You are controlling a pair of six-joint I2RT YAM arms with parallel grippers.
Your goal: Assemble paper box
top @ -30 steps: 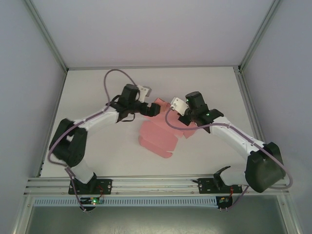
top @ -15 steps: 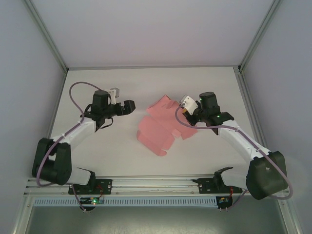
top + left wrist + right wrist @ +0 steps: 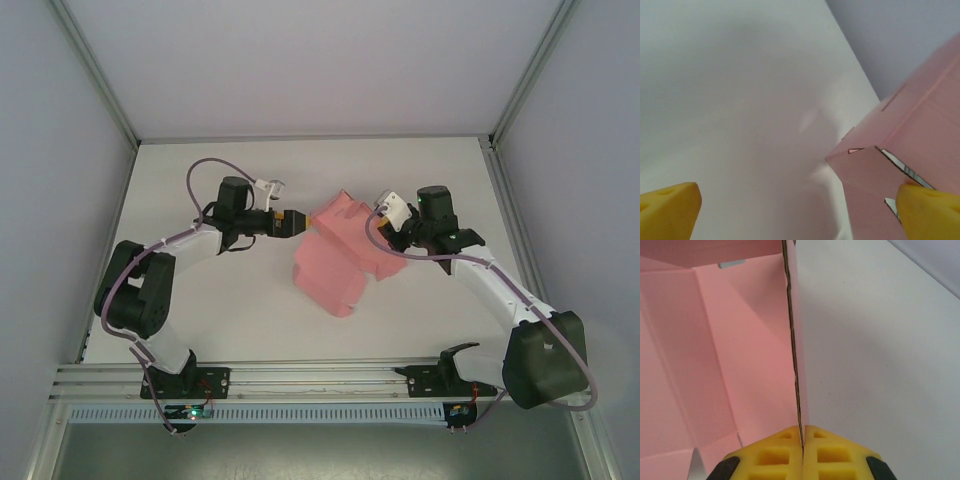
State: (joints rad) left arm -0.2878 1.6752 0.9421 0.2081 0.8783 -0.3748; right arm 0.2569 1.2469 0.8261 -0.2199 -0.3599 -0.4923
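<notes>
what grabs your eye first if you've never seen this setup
The pink paper box, a half-folded sheet, stands out at the middle of the white table. The right hand pinches the edge of one upright panel between its yellow pads. The left hand is open at the sheet's left corner.

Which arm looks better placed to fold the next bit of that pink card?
Probably the left. The left gripper is open right at the edge of the paper box, free to push or grab a flap. The right gripper is pinched shut on a panel, holding it.
</notes>
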